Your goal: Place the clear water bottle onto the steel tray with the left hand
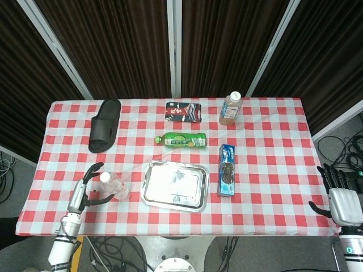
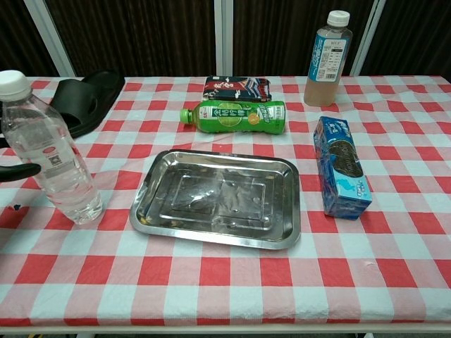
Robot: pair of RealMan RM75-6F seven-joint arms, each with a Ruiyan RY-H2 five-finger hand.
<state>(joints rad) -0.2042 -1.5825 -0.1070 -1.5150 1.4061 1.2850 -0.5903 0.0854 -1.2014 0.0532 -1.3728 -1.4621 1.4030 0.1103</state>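
Note:
The clear water bottle point(image 1: 113, 185) point(image 2: 49, 162) with a white cap stands upright on the checked cloth, left of the steel tray point(image 1: 174, 185) point(image 2: 218, 198). The tray holds nothing. My left hand point(image 1: 84, 191) is open just left of the bottle, its fingers spread toward it, not gripping. In the chest view only a dark fingertip point(image 2: 17, 172) shows at the left edge, beside the bottle. My right hand point(image 1: 343, 203) hangs open off the table's right front corner.
A green bottle point(image 1: 181, 139) lies on its side behind the tray. A blue cookie pack point(image 1: 226, 170) lies right of the tray. Further back are a black slipper point(image 1: 105, 124), a dark snack pack point(image 1: 183, 112) and a tea bottle point(image 1: 229, 107).

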